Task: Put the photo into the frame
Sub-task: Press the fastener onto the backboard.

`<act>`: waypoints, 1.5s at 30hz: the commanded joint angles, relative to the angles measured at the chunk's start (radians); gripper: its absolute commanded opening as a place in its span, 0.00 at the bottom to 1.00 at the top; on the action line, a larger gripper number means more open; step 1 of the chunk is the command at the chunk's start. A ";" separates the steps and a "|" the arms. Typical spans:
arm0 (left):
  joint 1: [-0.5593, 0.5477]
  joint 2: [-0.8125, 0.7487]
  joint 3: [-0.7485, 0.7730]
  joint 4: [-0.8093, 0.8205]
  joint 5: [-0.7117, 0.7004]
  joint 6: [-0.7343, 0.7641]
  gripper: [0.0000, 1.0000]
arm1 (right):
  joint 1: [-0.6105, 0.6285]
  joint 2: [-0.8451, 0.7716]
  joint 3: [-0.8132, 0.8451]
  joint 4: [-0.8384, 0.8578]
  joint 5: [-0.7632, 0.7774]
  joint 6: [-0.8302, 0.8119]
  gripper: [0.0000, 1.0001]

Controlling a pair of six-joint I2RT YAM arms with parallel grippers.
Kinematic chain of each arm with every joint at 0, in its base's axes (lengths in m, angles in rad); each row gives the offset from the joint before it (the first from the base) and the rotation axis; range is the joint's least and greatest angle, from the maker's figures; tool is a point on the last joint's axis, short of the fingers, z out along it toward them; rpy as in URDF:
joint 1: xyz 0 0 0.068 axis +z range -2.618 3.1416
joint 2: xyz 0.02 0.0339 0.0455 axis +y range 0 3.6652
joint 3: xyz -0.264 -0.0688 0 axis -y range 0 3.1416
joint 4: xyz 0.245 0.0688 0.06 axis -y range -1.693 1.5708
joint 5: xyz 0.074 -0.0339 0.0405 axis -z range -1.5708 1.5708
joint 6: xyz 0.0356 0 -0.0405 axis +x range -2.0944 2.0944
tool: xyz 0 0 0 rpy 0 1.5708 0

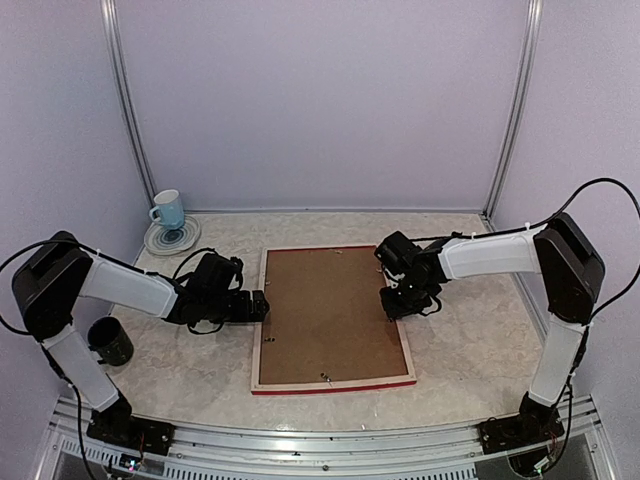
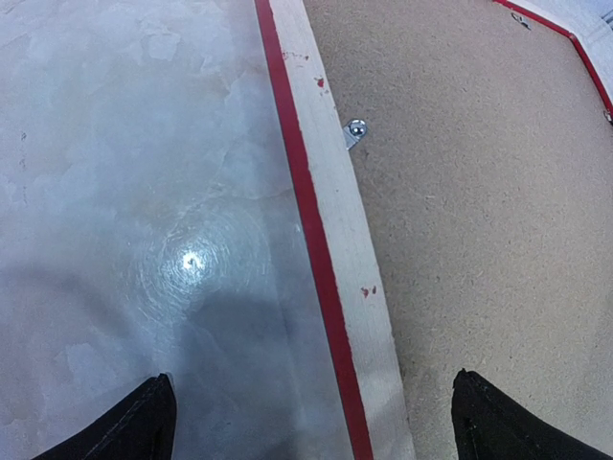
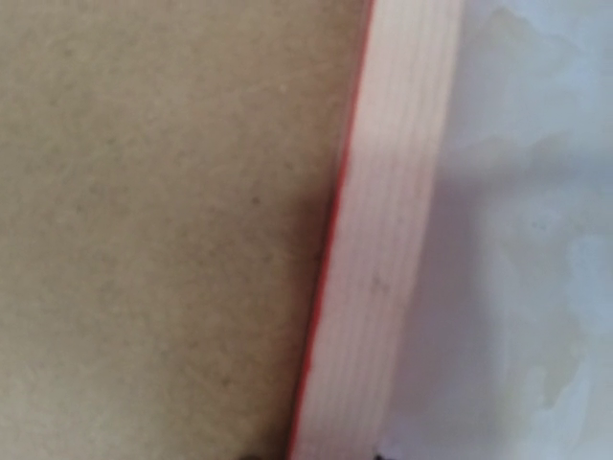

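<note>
The frame (image 1: 333, 384) lies flat at the centre of the table (image 1: 470, 340), pale wood back upward, with its red outer edge showing along the near bar. A brown backing board (image 1: 330, 310) fills its opening. A black mug (image 1: 110, 342) stands near the left arm, well apart from the frame.

Left gripper (image 1: 255, 305): released, fingers (image 2: 144, 422) spread wide. One is over the table and one over the board, straddling the left bar.

Right gripper (image 1: 405, 300): low at the right bar. Its wrist view is blurred, but the gripper is part open.

At the far left, a blue cup (image 1: 168, 209) stands on a saucer (image 1: 172, 240).
</note>
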 commanded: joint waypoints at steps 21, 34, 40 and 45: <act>-0.003 0.029 -0.002 -0.074 0.040 -0.022 0.99 | 0.016 -0.007 0.015 -0.145 -0.045 -0.219 0.31; -0.038 0.009 0.094 -0.111 -0.022 0.018 0.99 | 0.016 -0.018 0.043 -0.163 -0.008 -0.220 0.43; -0.076 0.043 0.243 -0.114 -0.012 0.070 0.99 | 0.013 -0.007 0.072 -0.168 0.026 -0.186 0.45; -0.109 0.126 0.354 -0.114 0.049 0.106 0.99 | 0.005 -0.020 0.062 -0.158 0.025 -0.166 0.46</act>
